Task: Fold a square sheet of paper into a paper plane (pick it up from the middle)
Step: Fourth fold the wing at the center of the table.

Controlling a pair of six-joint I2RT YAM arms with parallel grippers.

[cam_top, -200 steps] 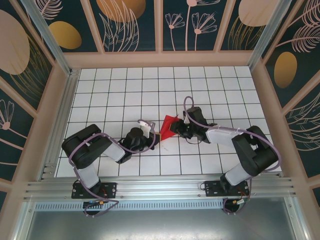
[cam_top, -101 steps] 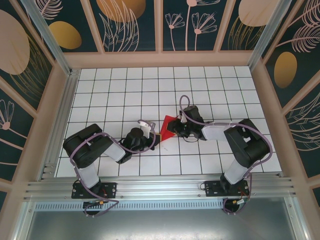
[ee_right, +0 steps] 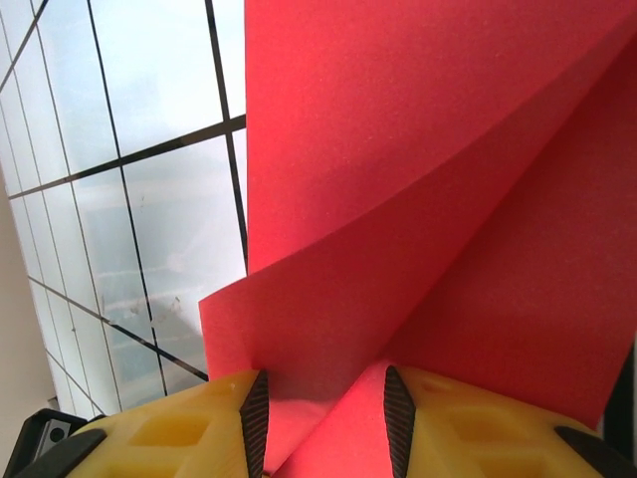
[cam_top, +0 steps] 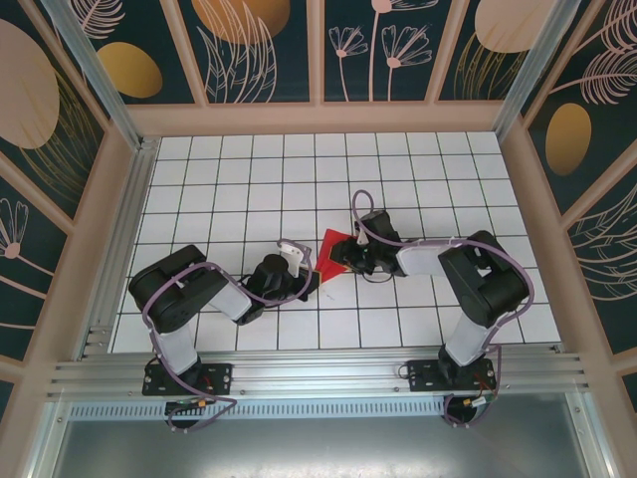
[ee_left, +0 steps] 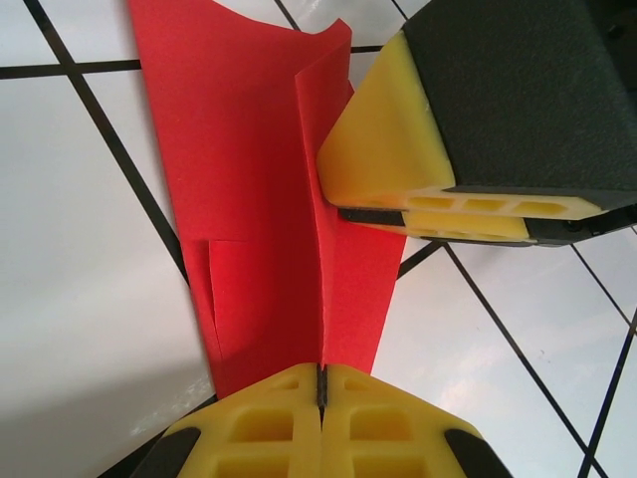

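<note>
Logged creased red paper (cam_top: pixel 332 246) at centre of table (cam_top: pixel 229 189), long axis near-left to far-right. Found left gripper (ee_left: pixel 320 376) clamped on its near-left end; right gripper (ee_right: pixel 320 390) astride far-right fold, jaws apart.

White table (cam_top: pixel 249 179) with black grid lines, even bright light and a soft sheen. Walls (cam_top: pixel 269 50) at the far, left and right edges: dark teal panels, peach leaf and flower prints, beige frames. Aluminium rail (cam_top: pixel 318 376) along the near edge, grey metal sheet (cam_top: pixel 318 443) below.
</note>
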